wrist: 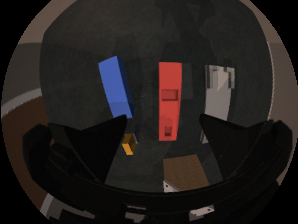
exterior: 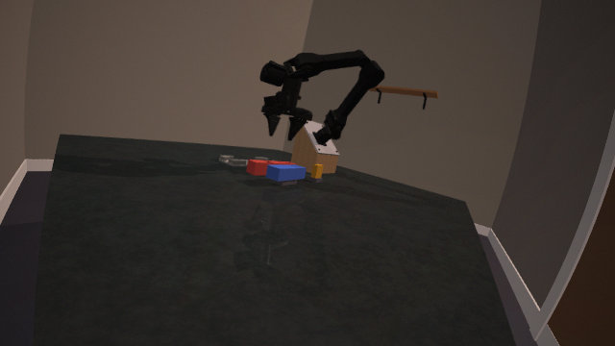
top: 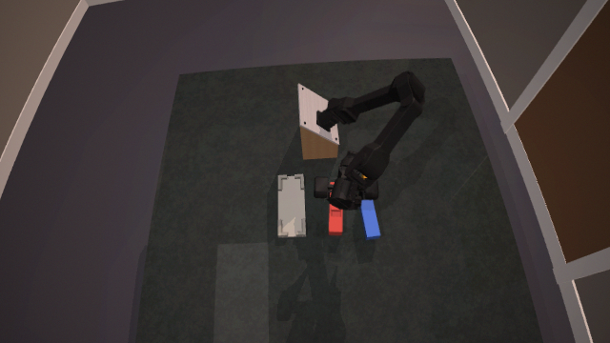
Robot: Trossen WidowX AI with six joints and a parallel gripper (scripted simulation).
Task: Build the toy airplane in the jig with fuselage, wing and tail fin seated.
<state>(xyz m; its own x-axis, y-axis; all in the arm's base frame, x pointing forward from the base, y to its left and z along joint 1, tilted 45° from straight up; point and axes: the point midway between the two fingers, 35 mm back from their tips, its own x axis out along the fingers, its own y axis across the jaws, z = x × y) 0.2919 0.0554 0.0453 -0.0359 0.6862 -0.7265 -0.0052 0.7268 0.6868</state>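
The red fuselage lies on the table, sockets facing up, outside the cradle. The grey jig cradle is beside it and holds nothing. The blue wing lies on the fuselage's other side, slightly angled. The small orange tail fin stands near the wing's end; the arm mostly hides it in the top view. My gripper is open and empty, high above the fuselage's tail-socket end, fingers pointing down.
The arm's wooden wedge base with its white sloped plate stands behind the parts, close to the cradle's back end. A brown wall shelf is in the background.
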